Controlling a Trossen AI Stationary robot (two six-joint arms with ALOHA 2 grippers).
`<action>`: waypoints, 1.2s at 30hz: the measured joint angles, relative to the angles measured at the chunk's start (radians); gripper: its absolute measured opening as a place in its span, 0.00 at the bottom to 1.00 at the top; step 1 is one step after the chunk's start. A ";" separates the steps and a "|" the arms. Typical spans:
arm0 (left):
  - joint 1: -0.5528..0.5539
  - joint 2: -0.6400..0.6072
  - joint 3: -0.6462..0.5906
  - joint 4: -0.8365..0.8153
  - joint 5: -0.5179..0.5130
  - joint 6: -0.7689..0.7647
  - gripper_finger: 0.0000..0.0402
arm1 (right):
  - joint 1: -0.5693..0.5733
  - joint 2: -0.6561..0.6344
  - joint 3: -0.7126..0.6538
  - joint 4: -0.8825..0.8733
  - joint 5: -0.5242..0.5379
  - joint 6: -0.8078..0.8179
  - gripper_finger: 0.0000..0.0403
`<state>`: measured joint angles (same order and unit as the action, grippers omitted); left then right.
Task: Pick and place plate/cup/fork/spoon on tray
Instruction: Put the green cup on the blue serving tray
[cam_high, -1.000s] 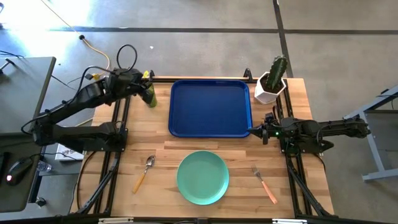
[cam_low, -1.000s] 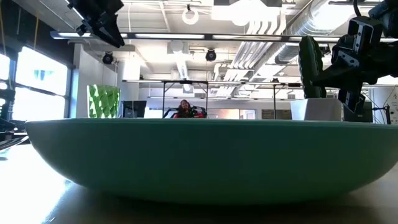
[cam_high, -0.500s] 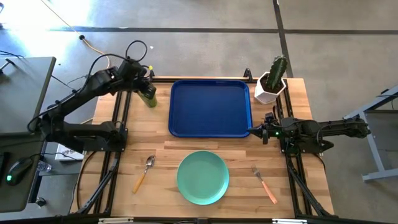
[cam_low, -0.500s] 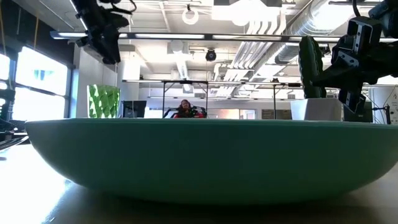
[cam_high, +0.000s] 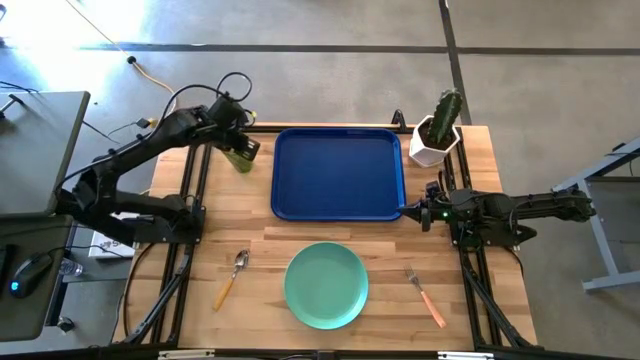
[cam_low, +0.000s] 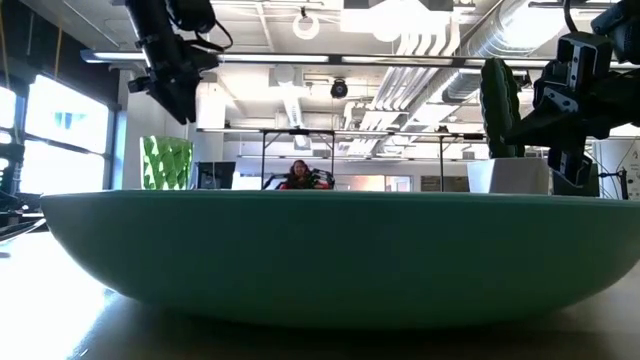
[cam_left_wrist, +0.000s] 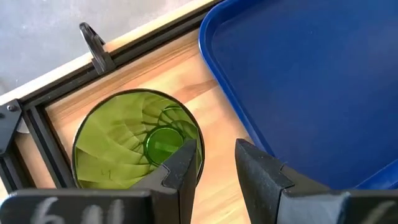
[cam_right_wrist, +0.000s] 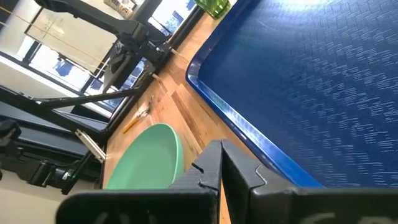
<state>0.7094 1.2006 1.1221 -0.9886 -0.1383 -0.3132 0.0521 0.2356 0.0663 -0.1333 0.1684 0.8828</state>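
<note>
The translucent green cup (cam_high: 240, 161) stands upright on the wood at the table's far left, beside the dark-blue tray (cam_high: 338, 172); it also shows in the left wrist view (cam_left_wrist: 124, 149). My left gripper (cam_left_wrist: 214, 167) is open, pointing down just above the cup's tray-side rim and clear of it in the low view (cam_low: 180, 105). The mint-green plate (cam_high: 326, 285) lies near the front edge, with the spoon (cam_high: 232, 278) to its left and the fork (cam_high: 425, 296) to its right. My right gripper (cam_high: 421, 213) is shut and empty by the tray's near right corner.
A white pot with a green cactus (cam_high: 437, 130) stands at the far right corner, next to the tray. Black frame rails (cam_high: 195, 190) run along the table's left and right sides. Bare wood lies between the tray and the plate.
My left gripper has moved down and toward the table's right, coming over the cup. The cup and everything else on the table have stayed where they were.
</note>
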 joint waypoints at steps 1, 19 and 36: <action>0.000 0.006 0.000 0.000 -0.001 0.000 0.25 | 0.000 0.000 0.000 0.000 0.000 -0.001 0.00; 0.000 0.067 0.000 -0.001 -0.066 -0.028 0.25 | 0.000 0.000 0.000 -0.002 0.001 -0.011 0.00; -0.001 0.144 0.000 -0.001 -0.066 -0.056 0.25 | 0.000 0.000 0.000 -0.002 0.004 -0.011 0.00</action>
<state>0.7086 1.3442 1.1217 -0.9894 -0.2045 -0.3690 0.0521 0.2356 0.0665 -0.1352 0.1722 0.8722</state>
